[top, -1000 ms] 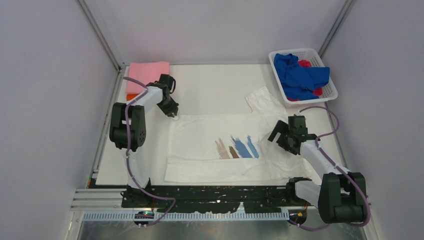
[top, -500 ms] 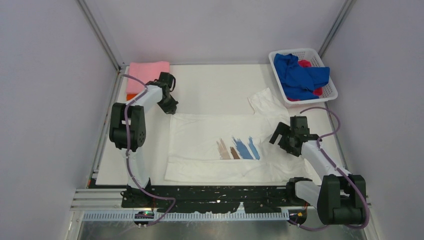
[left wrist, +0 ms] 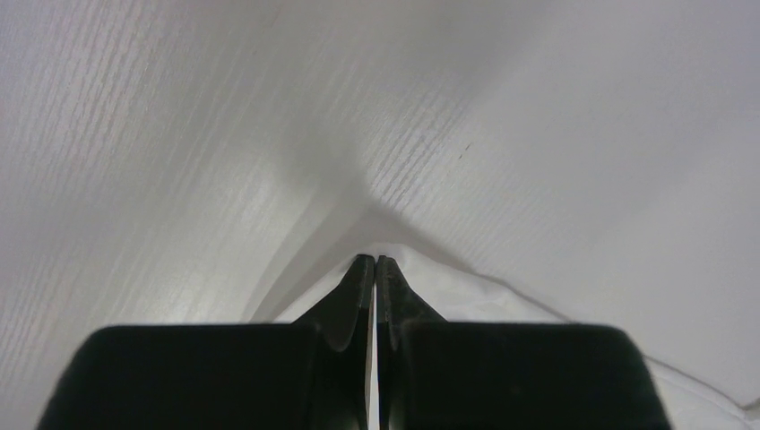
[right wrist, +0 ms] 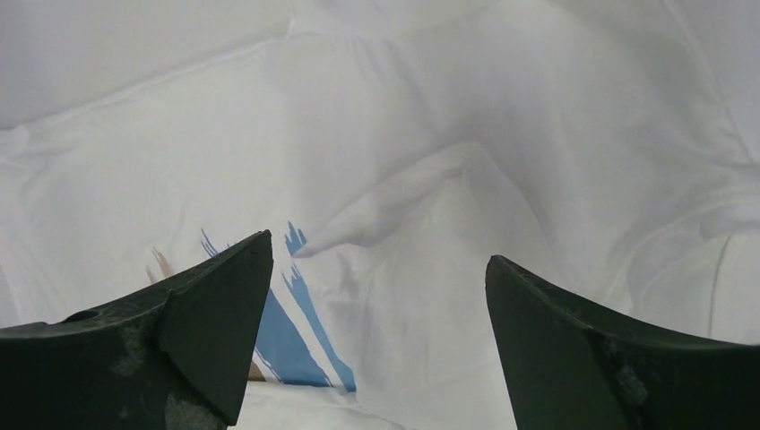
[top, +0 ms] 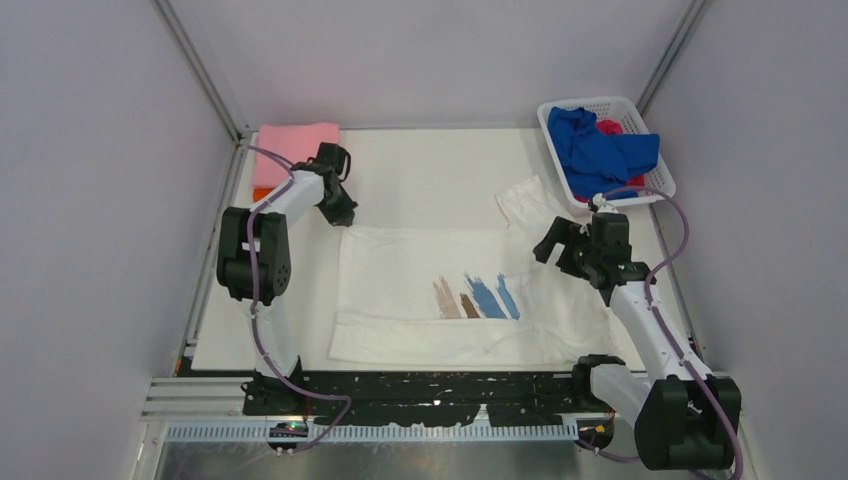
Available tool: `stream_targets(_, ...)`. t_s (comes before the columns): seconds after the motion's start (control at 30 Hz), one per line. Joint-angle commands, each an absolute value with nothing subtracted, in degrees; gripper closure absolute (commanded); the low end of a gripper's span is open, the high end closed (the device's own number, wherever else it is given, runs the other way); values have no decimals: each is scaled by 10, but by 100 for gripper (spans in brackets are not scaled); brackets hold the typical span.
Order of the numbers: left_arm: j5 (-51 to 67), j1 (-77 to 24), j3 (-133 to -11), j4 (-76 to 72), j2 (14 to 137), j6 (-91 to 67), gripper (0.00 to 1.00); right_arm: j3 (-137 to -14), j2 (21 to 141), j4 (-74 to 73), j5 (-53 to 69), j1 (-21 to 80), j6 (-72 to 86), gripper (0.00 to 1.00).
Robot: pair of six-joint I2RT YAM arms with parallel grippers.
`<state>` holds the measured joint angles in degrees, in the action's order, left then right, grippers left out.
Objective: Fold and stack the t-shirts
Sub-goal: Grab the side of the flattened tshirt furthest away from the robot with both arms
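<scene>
The right gripper (right wrist: pixel 378 251) hangs over a white soft cloth t-shirt (right wrist: pixel 556 125), its two black, scuffed fingers (right wrist: pixel 211 313) standing wide apart at the lower corners of the view. The cloth under the gap lies rumpled — a raised fold (right wrist: pixel 394 202) slants from the middle down towards the blue brush-stroke print (right wrist: pixel 305 336). That print shows just beside the finger at the view's left, with a bit of brown stroke (right wrist: pixel 159 262) above that finger's edge.

Lab cell: bare walls (top: pixel 90 200), aluminium frame (top: pixel 203 75)
</scene>
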<state>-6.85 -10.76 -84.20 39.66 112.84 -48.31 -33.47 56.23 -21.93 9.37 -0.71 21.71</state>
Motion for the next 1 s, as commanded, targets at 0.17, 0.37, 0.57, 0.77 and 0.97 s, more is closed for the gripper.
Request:
stream_targets(0.17,-40,-110,-820,364,1086,-456,100,-576,770,-168,-25,65,183,5)
stream_targets(0.37,-28,-110,-817,356,1078,-450,100,-846,1051,-255,-75,66,189,3)
stream_targets(0.57,-27,-110,-824,355,1076,-444,100,-1088,1236,-333,-110,69,163,16)
stream_targets(0.77,-30,-110,-828,359,1079,-443,100,-1218,1329,-386,-117,75,133,19)
stream_targets(0.97,-31,-110,-826,365,1079,-443,100,-1264,1384,-427,-125,76,118,20)
